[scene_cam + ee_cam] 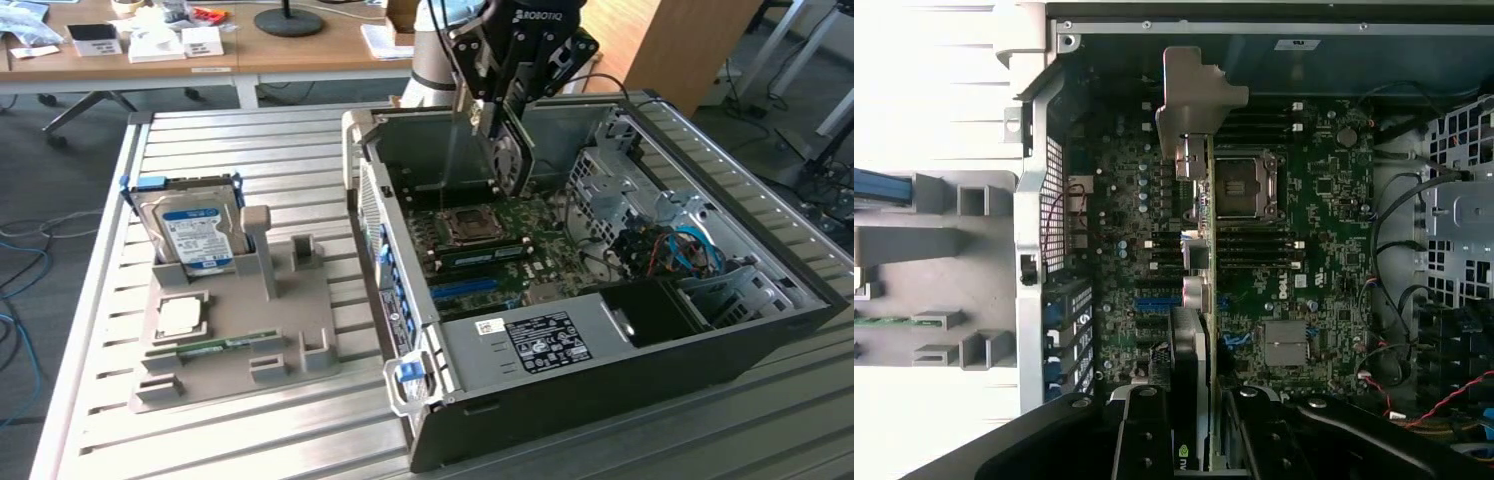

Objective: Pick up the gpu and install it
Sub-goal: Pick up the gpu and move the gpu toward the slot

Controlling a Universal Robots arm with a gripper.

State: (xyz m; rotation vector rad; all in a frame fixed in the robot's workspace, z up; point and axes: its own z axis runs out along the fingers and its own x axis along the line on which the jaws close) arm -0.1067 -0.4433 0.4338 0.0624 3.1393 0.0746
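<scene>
The gpu (513, 160) hangs on edge over the open computer case (747, 330), above the motherboard (494, 240). My gripper (503, 105) is shut on the card's upper edge and holds it clear of the board. In the wrist view the gpu (1199, 300) runs edge-on across the motherboard (1314, 250). Its silver end bracket (1194, 100) is at the far end, and its black fan side (1179, 350) sits close to my gripper (1199, 445). The black fingers (1144, 440) press on both faces of the card.
A grey parts fixture (267, 330) lies on the slatted table at the exterior view's left. It carries a blue-labelled hard drive (194, 235), a CPU (180, 315) and a RAM stick (214, 347). Inside the case are a power supply (541, 340) and loose cables (681, 250).
</scene>
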